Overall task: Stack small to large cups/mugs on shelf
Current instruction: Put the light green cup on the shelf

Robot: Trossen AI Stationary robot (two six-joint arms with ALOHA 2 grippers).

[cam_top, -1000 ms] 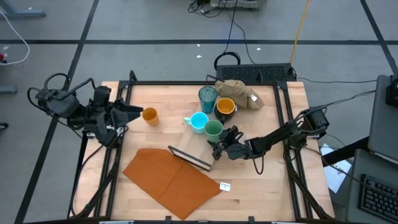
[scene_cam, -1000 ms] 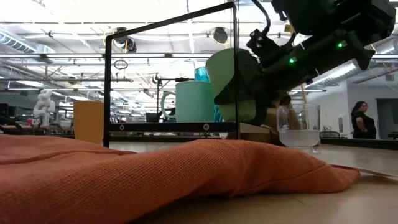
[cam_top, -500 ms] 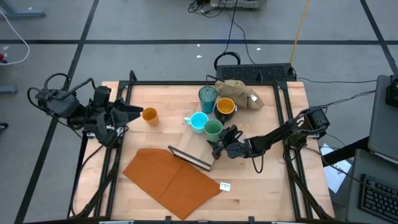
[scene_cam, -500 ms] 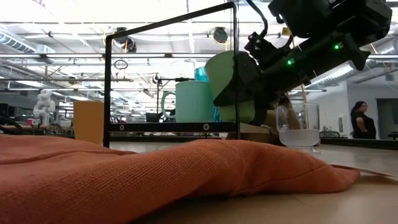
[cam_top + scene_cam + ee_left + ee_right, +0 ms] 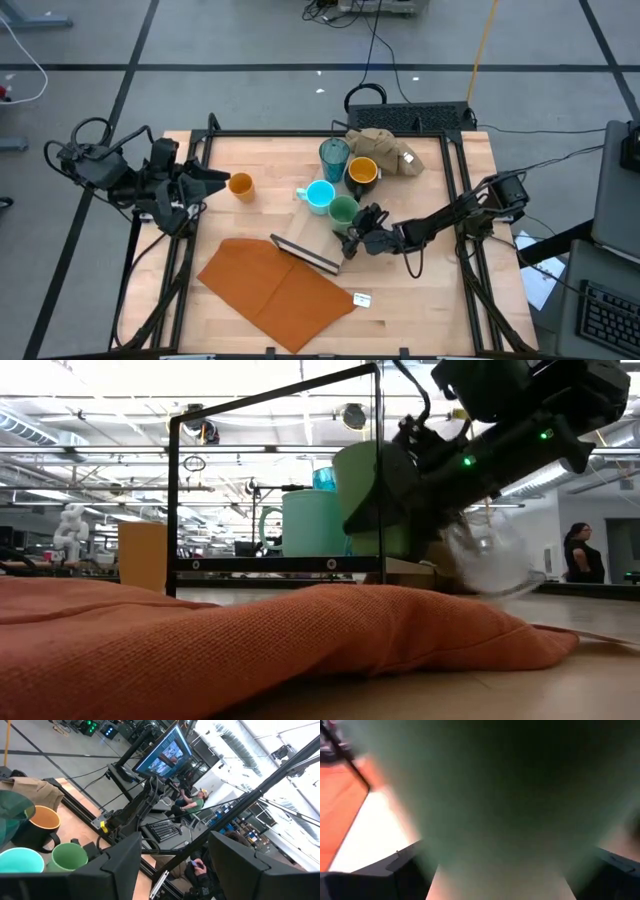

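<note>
Two arms are out over the bench. Right tool (image 5: 352,232) is clamped on the green cup (image 5: 344,209), just beside the light blue mug (image 5: 319,195), above the shelf (image 5: 306,255). Nearby the clear glass (image 5: 490,555) tips over. Left tool (image 5: 210,179), fingers apart, waits near the orange cup (image 5: 241,185).

Bright ceiling lights are glaring across my low view, and the clear glass (image 5: 492,555) is smearing with motion blur. My right wrist view is blurring into green cup (image 5: 495,790).
</note>
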